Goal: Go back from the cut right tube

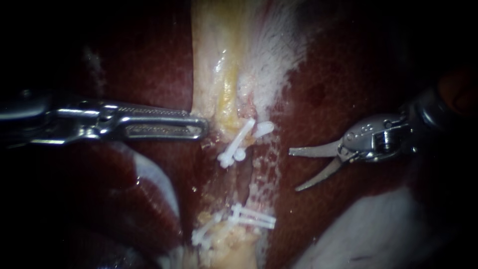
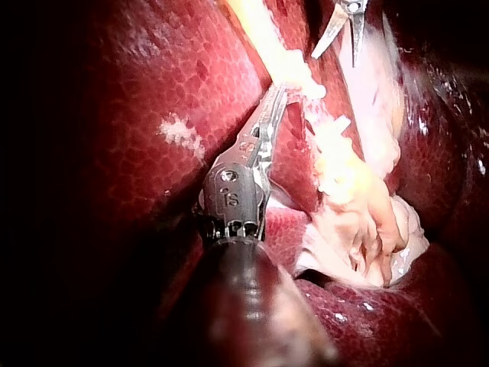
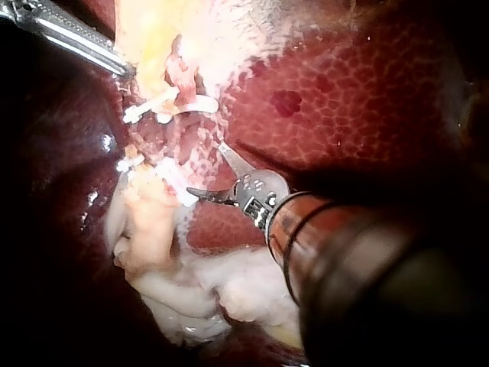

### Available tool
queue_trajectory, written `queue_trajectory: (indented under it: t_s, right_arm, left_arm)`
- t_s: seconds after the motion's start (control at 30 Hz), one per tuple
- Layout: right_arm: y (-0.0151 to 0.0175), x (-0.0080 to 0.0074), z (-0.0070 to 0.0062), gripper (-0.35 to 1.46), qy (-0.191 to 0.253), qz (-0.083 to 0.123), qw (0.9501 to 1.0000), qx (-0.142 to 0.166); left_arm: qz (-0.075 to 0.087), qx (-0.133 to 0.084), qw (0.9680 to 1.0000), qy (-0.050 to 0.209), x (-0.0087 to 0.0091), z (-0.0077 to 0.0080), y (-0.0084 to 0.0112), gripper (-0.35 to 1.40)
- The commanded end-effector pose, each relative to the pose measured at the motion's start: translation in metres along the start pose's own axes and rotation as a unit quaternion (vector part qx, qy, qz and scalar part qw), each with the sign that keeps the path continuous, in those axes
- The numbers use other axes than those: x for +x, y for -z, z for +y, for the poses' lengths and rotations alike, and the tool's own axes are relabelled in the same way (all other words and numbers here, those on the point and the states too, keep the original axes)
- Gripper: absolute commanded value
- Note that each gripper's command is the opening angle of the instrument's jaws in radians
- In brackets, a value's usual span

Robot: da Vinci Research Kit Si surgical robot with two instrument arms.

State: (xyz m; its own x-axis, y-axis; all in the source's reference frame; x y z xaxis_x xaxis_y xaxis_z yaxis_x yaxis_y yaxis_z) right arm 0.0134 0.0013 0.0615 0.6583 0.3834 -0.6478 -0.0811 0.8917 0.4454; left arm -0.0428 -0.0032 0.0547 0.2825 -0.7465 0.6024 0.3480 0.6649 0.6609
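**Retreat judged nearly done**

Right instrument [image 1: 294, 170] is seen apart from the cut tube [image 1: 256, 169], jaws spread wide over the liver [image 1: 348, 74]. The tube is located between the clips [image 1: 239, 142]. Left instrument [image 1: 203, 128] is clamped on the gallbladder [image 1: 219, 60] edge. Little withdrawal is judged left.

A bare band of mottled dark red liver [image 1: 328, 99] lies clear between the pale yellow tissue strip [image 1: 219, 60] and the right instrument [image 1: 294, 170], whose curved-bladed end effector stands spread, touching nothing. Obstacles crowd the strip: upper white plastic clips [image 1: 239, 142], lower white plastic clips [image 1: 244, 216], and the steel left instrument [image 1: 201, 128] lying against its left edge.
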Motion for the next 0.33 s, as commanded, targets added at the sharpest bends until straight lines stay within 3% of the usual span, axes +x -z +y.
queue_trajectory:
  t_s: [0.03, 0.33]
  right_arm:
    - [0.0, 0.0, 0.0, 1.43, 0.0, 0.0, 1.0, 0.0]
    - [0.0003, 0.0, 0.0, 1.43, -0.003, 0.0, 1.0, 0.0]
  left_arm:
    - [0.0, 0.0, 1.0, 0.0, 0.0, 0.0, 0.0, -0.2]
    - [0.0, 0.0, 1.0, 0.0, -0.0001, 0.0001, 0.0001, -0.2]
